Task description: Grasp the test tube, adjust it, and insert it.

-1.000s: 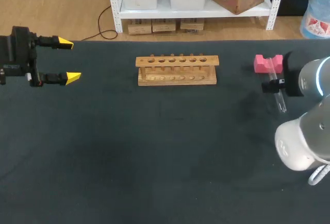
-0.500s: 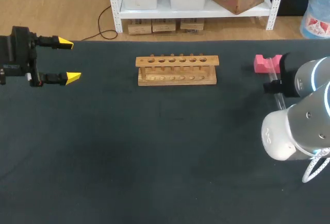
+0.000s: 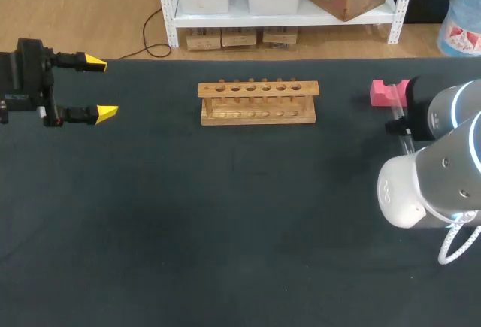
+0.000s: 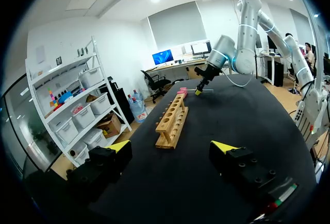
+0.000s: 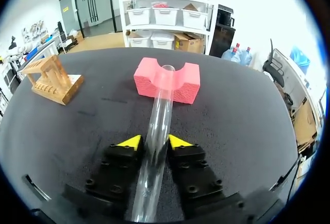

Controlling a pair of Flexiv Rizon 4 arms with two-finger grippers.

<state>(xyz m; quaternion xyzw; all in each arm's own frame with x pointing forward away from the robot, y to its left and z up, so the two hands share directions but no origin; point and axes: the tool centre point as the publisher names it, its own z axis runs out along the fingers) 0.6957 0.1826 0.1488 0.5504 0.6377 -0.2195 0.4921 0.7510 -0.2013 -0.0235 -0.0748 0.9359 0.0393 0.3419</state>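
From above, the left gripper (image 3: 101,86) sits wide open and empty, well apart from the wooden rack (image 3: 258,102); its wrist view shows no tube in the rack; the right wrist view shows the right gripper (image 5: 154,141) closing around the test tube (image 5: 162,100), far end in the pink block (image 5: 180,87); I think turning and putting in are left

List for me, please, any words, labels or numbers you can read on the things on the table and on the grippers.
Wooden rack: no text.
Pink foam block: no text.
Test tube: no markings to be seen.
Left gripper: small pale marks on its black body, too blurred to read.
So nothing here can be quoted.
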